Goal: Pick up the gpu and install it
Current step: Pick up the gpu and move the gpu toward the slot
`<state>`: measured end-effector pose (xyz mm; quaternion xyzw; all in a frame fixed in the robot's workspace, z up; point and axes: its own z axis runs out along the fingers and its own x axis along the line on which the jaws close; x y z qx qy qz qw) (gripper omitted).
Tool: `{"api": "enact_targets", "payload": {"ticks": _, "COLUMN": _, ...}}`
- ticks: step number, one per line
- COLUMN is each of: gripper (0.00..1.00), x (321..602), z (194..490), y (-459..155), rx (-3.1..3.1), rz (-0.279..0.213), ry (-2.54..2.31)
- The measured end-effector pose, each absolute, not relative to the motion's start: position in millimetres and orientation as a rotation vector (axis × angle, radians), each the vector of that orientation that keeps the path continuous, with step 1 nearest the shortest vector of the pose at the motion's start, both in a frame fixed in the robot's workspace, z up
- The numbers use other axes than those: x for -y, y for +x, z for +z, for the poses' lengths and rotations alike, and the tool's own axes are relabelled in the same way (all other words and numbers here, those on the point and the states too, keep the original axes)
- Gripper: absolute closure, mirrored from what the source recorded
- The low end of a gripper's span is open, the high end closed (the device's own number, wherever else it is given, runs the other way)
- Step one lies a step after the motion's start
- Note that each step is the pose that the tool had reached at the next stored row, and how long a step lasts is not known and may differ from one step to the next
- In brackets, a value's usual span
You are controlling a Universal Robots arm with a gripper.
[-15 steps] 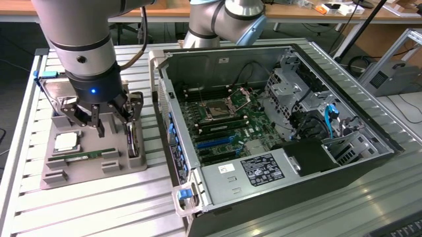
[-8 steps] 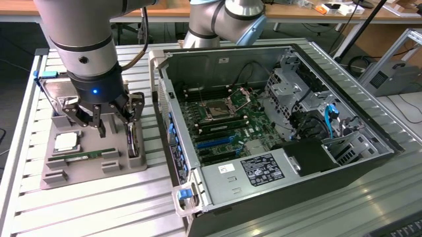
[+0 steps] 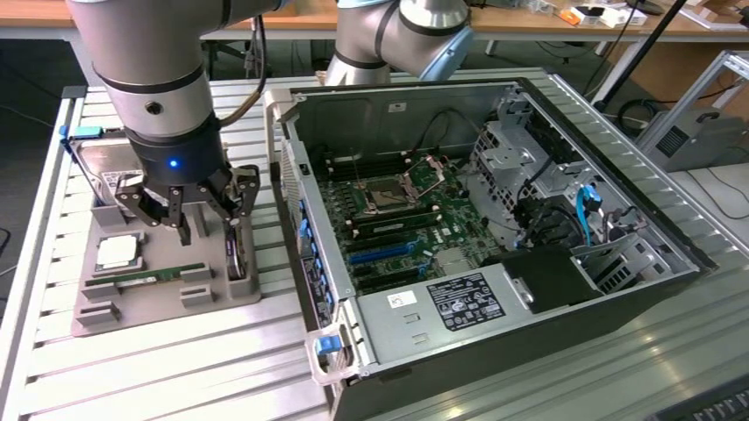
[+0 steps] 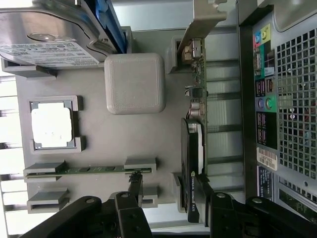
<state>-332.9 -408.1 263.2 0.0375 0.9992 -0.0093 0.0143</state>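
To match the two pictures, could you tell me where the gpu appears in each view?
Exterior view: the gpu stands on edge in the tray slot nearest the case, close under the end effector.
Wrist view: the gpu runs edge-on between the tray's raised block and the case's rear ports.
Shared landmark: the square silver chip on the tray.

A grey tray (image 4: pixel 99 144) on the slatted table (image 3: pixel 210 360) holds a hard drive (image 4: pixel 44 42), a processor chip (image 4: pixel 52 125) and a green memory stick (image 4: pixel 94 170); an open computer case (image 3: pixel 387 118) lies beside it.
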Motion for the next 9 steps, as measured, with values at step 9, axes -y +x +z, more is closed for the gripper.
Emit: {"api": "enact_targets", "payload": {"ticks": 9, "gripper": 0.46, "x": 408.2, "z": 260.5, "y": -330.4, "rx": -3.111, "rz": -0.035, "ry": 0.117}}
